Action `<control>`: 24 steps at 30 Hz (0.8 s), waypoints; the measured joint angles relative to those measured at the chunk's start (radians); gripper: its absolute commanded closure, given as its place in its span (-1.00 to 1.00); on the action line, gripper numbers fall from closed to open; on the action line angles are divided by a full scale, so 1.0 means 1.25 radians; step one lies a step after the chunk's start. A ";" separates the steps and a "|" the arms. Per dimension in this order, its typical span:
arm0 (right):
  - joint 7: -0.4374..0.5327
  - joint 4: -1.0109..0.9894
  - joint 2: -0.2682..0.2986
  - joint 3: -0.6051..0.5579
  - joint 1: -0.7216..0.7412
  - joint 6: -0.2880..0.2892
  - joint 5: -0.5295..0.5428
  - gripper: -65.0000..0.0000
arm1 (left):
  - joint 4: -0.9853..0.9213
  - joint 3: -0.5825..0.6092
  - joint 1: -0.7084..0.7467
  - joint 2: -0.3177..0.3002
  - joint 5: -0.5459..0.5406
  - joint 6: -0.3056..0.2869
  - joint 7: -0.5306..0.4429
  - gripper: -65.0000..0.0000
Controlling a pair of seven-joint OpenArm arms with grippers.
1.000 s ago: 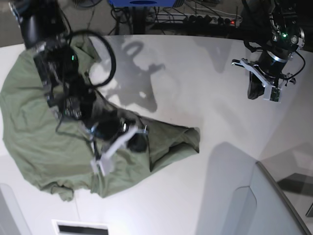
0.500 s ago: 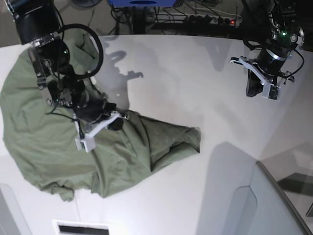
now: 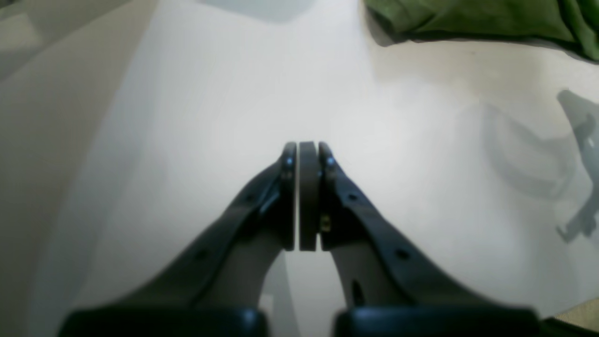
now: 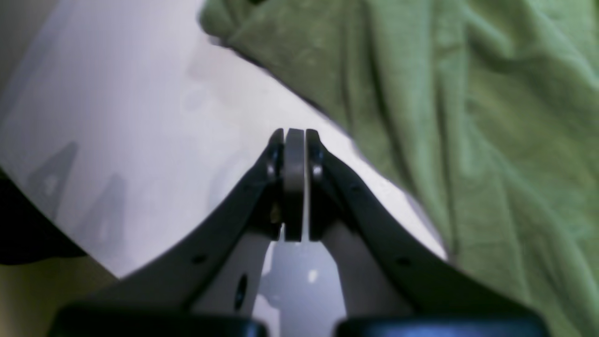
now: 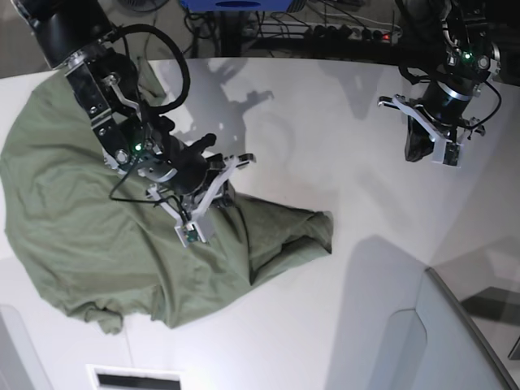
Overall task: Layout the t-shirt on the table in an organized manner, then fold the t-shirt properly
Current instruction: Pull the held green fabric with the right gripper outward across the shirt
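On the left of your base view, the plain olive-green cotton t-shirt (image 5: 73, 236) lies rumpled and spread in a rough fan across the left half of the large smooth white table (image 5: 325, 146), with one bunched fold reaching toward the table's middle. Your right arm reaches over the shirt from the upper left corner, a black cable looping above it, and your right gripper (image 5: 213, 188) sits at the shirt's upper right edge. In the right wrist view, the right gripper (image 4: 294, 135) has its two dark fingers pressed flat together with no cloth between them; its tip is over bare white table, just beside the shirt's edge, and the wrinkled green fabric (image 4: 468, 140) fills the right of that view. Further right in the base view, the middle of the table shows only the arms' shadows. At the upper right, your left gripper (image 5: 424, 145) hangs above the table, well apart from the shirt. In the left wrist view, the left gripper (image 3: 307, 147) is also closed, fingers together and holding nothing, with a strip of the green shirt (image 3: 468, 18) at the top right. A grey translucent panel (image 5: 455, 341) stands at the lower right corner.
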 measured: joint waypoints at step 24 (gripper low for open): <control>0.076 0.000 -0.003 0.014 0.000 0.000 0.000 0.98 | 0.002 0.074 0.007 -0.001 -0.003 -0.001 -0.052 1.00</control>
